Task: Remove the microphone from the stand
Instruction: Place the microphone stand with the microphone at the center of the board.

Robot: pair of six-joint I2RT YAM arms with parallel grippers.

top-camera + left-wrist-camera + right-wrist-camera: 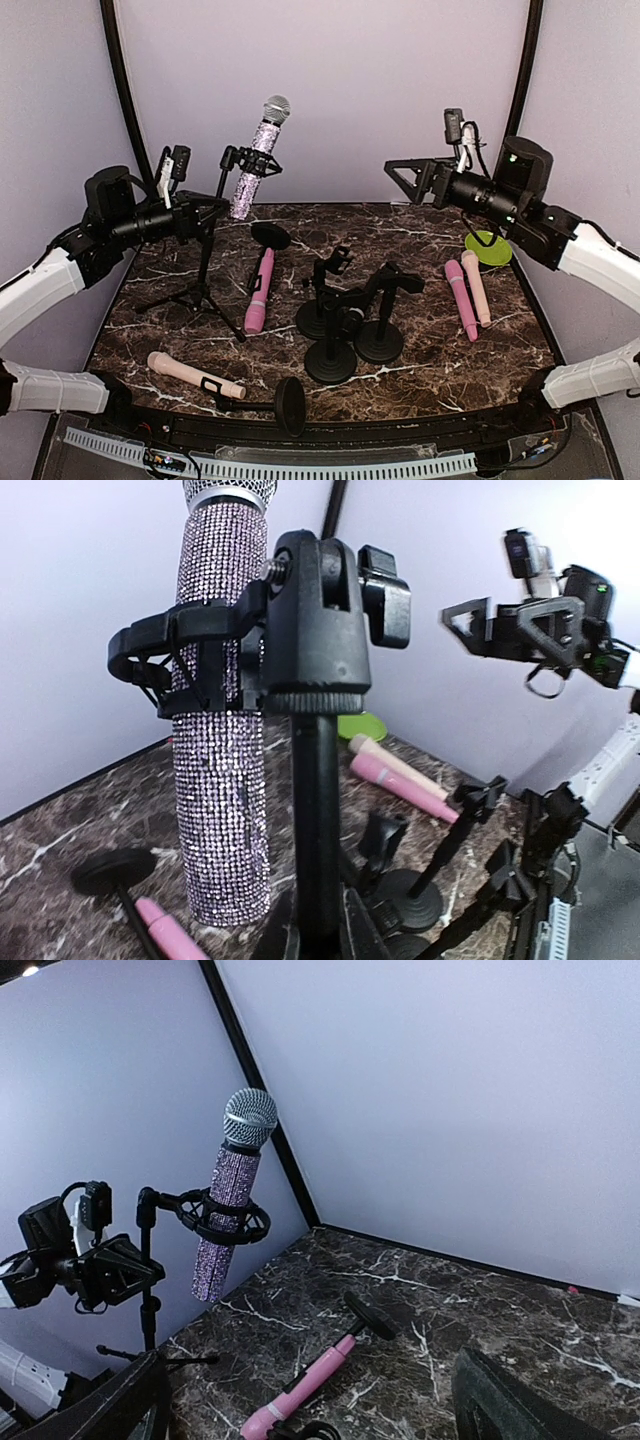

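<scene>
A purple rhinestone microphone (257,160) with a silver head stands tilted in the black shock-mount clip (262,163) of a tall tripod stand (205,262) at the back left. My left gripper (213,212) is shut on the stand's pole below the clip. In the left wrist view its fingers (372,932) flank the pole (316,810) beside the microphone (220,740). My right gripper (405,180) hangs open in the air at the right, well apart from the microphone (232,1190), with nothing between its fingers (510,1400).
A pink microphone (258,290) lies clipped to a toppled stand at centre left. Three black desk stands (340,330) cluster mid-table. Pink (462,298) and beige (476,287) microphones and a green disc (488,248) lie at the right. A beige microphone (190,374) on a fallen stand lies near the front.
</scene>
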